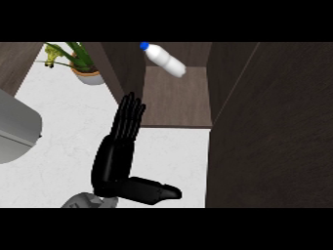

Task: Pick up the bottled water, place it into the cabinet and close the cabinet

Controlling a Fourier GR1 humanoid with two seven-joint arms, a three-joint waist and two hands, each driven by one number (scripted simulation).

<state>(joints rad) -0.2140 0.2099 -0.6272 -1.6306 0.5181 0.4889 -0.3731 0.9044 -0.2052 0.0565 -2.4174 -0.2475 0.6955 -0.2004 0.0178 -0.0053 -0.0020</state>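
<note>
**Bottle lying aslant on the cabinet shelf, one hand flat by the left side wall**

Inside the open cabinet [176, 105], on its brown shelf and toward the far left corner: the bottled water [164, 59], clear-white with a blue cap. Tilted, long axis running diagonally, cap toward the far left, base toward the near right. Hard to tell whether resting fully on the shelf or leaning against the back wall. No label, brand or readable writing on it.

At the cabinet's left side, the dark side wall [126, 68] standing edge-on. At the right, the open door, a broad dark wood face [284, 127] filling that side of the view.

On the white marbled counter [61, 127], just in front of the shelf's near left corner: a black hand [118, 146], apparently the left, fingers straight and together, pointing away toward the side wall's near end, tips at or almost against it. Thumb stretched out sideways to the right, low in the view. Holding nothing. A bit of grey forearm at the lower edge beneath it. No second hand in view.

Toward the counter's far left: a potted plant [82, 68] in a pale pot with an orange rim. At the left edge, a grey metallic appliance [3, 127] with rounded corners.
</note>
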